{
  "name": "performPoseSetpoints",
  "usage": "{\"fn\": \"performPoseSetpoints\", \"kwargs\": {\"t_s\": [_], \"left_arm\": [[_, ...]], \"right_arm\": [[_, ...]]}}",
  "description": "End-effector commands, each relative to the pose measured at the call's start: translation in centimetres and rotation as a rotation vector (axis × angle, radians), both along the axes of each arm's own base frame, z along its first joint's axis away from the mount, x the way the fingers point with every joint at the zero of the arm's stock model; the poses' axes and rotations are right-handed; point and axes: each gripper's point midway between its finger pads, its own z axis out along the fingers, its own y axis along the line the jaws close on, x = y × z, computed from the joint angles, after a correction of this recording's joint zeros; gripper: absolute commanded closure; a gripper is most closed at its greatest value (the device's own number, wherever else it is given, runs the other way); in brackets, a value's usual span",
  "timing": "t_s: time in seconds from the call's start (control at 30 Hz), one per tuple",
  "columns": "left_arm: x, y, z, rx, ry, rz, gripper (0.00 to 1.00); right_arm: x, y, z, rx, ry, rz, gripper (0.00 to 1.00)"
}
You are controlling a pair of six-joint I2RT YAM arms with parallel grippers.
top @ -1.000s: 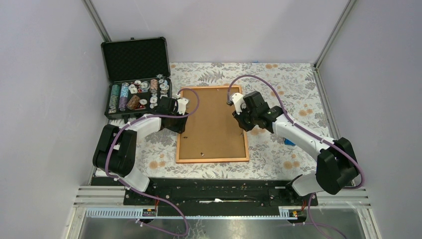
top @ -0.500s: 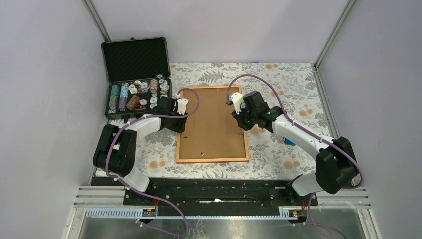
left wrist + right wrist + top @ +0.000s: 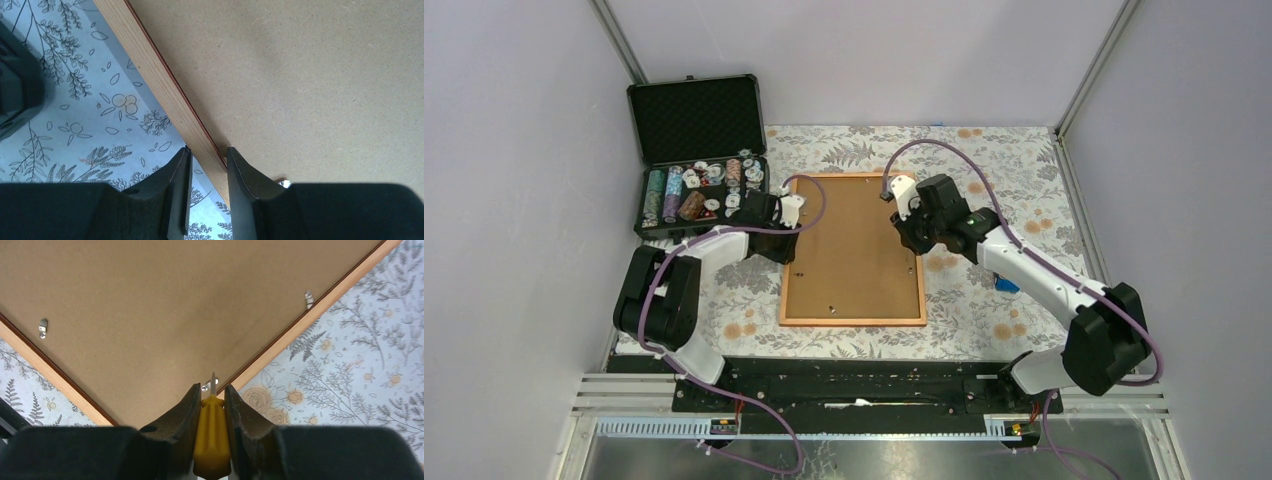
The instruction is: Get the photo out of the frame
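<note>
The frame [image 3: 852, 250] lies face down on the floral cloth, its brown fibreboard back up. The photo is hidden under that back. My left gripper [image 3: 786, 232] straddles the frame's left rail. In the left wrist view the gripper [image 3: 207, 150] has one finger on the cloth side and one on the backing side, closed on the wooden rail [image 3: 165, 95]. My right gripper [image 3: 911, 240] is over the frame's right edge, shut on a yellow-handled screwdriver [image 3: 211, 425]. The screwdriver's metal tip is at a small metal clip [image 3: 205, 387] by the right rail.
An open black case [image 3: 704, 190] with poker chips stands at the back left, close to my left arm. A small blue object [image 3: 1006, 285] lies under my right arm. At least four more clips [image 3: 43, 328] [image 3: 309, 299] sit on the frame's back.
My right gripper has risen a little over the frame's right edge with the screwdriver. The left gripper and the frame have barely moved.
</note>
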Motion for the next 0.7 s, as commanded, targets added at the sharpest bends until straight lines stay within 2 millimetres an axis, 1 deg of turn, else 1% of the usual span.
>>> {"fn": "performPoseSetpoints", "kwargs": {"t_s": [0.0, 0.2, 0.3, 0.47, 0.57, 0.67], "left_arm": [[0.1, -1.4, -0.7, -0.028, 0.012, -0.091, 0.70], [0.4, -1.8, -1.1, -0.011, 0.007, -0.158, 0.79], [0.5, -2.6, -1.2, 0.023, -0.010, -0.228, 0.81], [-0.1, -3.8, -1.7, 0.099, -0.034, -0.351, 0.83], [-0.9, -4.4, -2.0, 0.108, -0.027, -0.384, 0.84], [-1.8, -4.7, -2.5, 0.114, -0.013, -0.400, 0.84]], "right_arm": [[1.0, -0.6, 4.7, 0.077, -0.082, -0.029, 1.00], [1.8, -3.5, 5.1, 0.091, -0.067, -0.087, 1.00], [1.9, -4.5, 5.1, 0.078, -0.073, -0.099, 1.00], [2.1, -5.2, 4.9, 0.062, -0.083, -0.112, 1.00], [2.3, -5.2, 4.9, 0.065, -0.092, -0.116, 1.00], [2.4, -5.3, 4.5, 0.057, -0.088, -0.120, 1.00]]}}
